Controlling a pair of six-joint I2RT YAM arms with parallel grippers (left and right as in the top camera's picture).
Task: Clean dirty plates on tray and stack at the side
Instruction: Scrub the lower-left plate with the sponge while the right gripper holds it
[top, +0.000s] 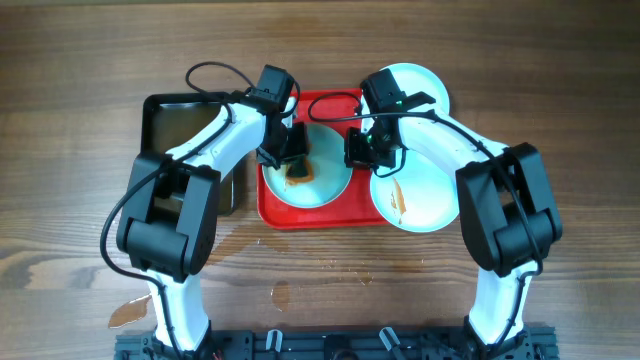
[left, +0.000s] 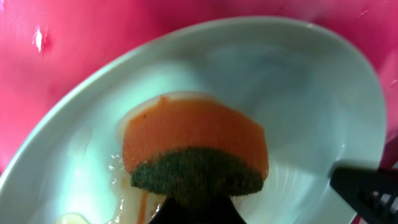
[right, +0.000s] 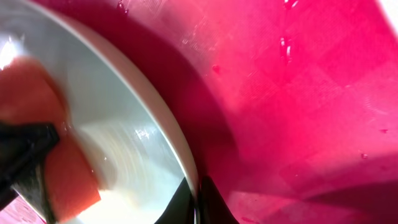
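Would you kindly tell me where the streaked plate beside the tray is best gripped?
Pinch the rim of the streaked plate at its lower right edge, coming from the right. It lies face up, is too wide to span, and its left side meets the tray.

The left arm (top: 215, 140) hides part of the black rectangular pan (top: 165, 120) by the desk's left edge. The right arm (top: 440, 135) covers part of the round pale-blue far-edge plate (top: 425, 80). The orange-and-green sponge (left: 193, 137) is cut off below. The pale-blue round plate (right: 118, 143) on the red plastic tray (right: 298, 93) shows nearly whole, partly covered by the grippers.
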